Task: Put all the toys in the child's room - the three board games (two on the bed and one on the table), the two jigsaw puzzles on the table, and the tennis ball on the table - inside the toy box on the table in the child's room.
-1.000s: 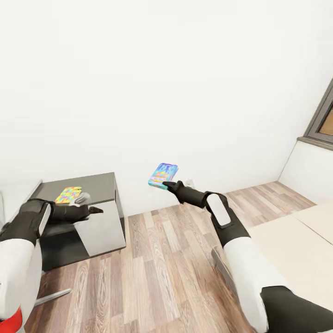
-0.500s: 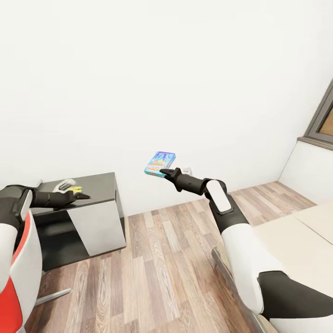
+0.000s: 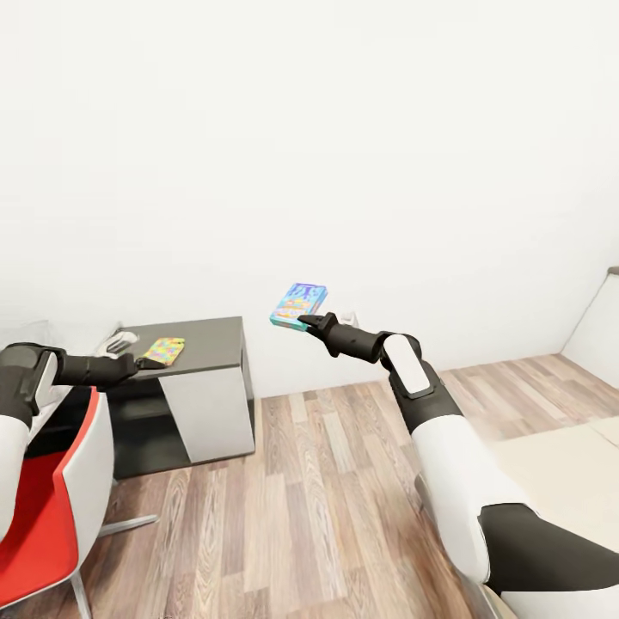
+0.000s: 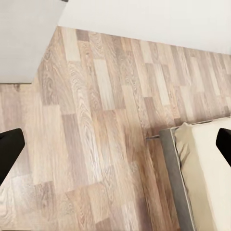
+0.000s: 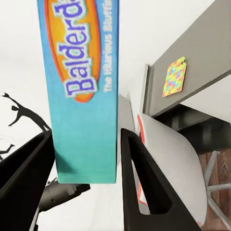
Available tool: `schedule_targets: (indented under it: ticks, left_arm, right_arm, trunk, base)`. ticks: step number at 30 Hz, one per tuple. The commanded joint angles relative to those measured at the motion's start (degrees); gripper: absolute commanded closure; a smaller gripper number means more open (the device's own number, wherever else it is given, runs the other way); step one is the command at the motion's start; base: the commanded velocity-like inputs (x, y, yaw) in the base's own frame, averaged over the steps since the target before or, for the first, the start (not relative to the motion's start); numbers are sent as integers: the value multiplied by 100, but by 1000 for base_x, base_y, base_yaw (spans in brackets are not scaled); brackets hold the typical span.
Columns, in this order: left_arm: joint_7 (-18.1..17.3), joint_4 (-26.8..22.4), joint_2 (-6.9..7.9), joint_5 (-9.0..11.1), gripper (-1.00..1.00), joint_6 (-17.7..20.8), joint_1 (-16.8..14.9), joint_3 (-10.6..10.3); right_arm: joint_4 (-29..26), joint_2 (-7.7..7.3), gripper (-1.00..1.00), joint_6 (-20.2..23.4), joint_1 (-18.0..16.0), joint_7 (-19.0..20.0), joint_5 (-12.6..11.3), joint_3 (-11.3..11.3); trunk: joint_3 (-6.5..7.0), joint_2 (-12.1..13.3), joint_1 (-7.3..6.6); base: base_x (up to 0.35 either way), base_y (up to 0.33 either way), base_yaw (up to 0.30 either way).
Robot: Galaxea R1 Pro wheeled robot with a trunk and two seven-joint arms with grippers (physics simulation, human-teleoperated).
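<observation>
Two arms reach forward in the head view over a wood plank floor (image 3: 327,481), white wall behind. At 8 o'clock, a red chair (image 3: 43,516) with a white shell edge. Left gripper (image 3: 146,364) at about 9 o'clock, extended toward the dark-grey-topped table (image 3: 211,335); its tips sit at the table's near left edge, just beside a jigsaw puzzle (image 3: 164,350) lying flat on the top. Small pale object (image 3: 120,341) behind the gripper, too unclear to name. In the left wrist view both fingertips (image 4: 9,149) sit at opposite edges of the frame, spread wide with nothing between them; under them the floor and a corner of the bed (image 4: 207,178), beige mattress on grey frame.

Table front shows a white panel and a dark open recess beneath. Puzzle also visible in the right wrist view (image 5: 173,77), flat on the grey top.

Just below centre, the right gripper (image 3: 307,321) is held out in the air, clamped on the lower edge of a board game (image 3: 297,306), blue-teal box with orange print, tilted, well clear of the table and off to its right. Right wrist view: both black fingers (image 5: 139,178) pinch the box (image 5: 82,91), "Balderdash"-type lettering partly readable. At 4 o'clock, a beige strip of the bed (image 3: 559,456).
</observation>
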Motion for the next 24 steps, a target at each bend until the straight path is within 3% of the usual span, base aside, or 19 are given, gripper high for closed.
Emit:
schedule_targets:
  ticks: [1, 13, 20, 24]
  left_arm:
    - [-53, -3, -3, -62, -100, 36, -8, 24]
    - [-105, -223, -5, -48, -100, 36, -8, 27]
    - [-721, -409, 5, -56, -100, 36, -8, 24]
    - [-867, -456, 13, -56, -100, 36, -8, 24]
  right_arm:
    - [1, 2, 100, 17, -6, 34, 24, -7]
    - [1, 2, 100, 1, -13, 29, 31, 5]
    - [1, 2, 100, 22, -109, 27, 31, 29]
    - [1, 2, 100, 33, -118, 26, 36, 33]
  trunk:
    - [-11, -13, 4]
    - [11, -13, 4]
    - [16, -13, 4]
    - [16, -13, 4]
  base:
    - [0, -80, 281]
    - [0, -73, 281]
    - [0, -4, 281]
    - [0, 0, 281]
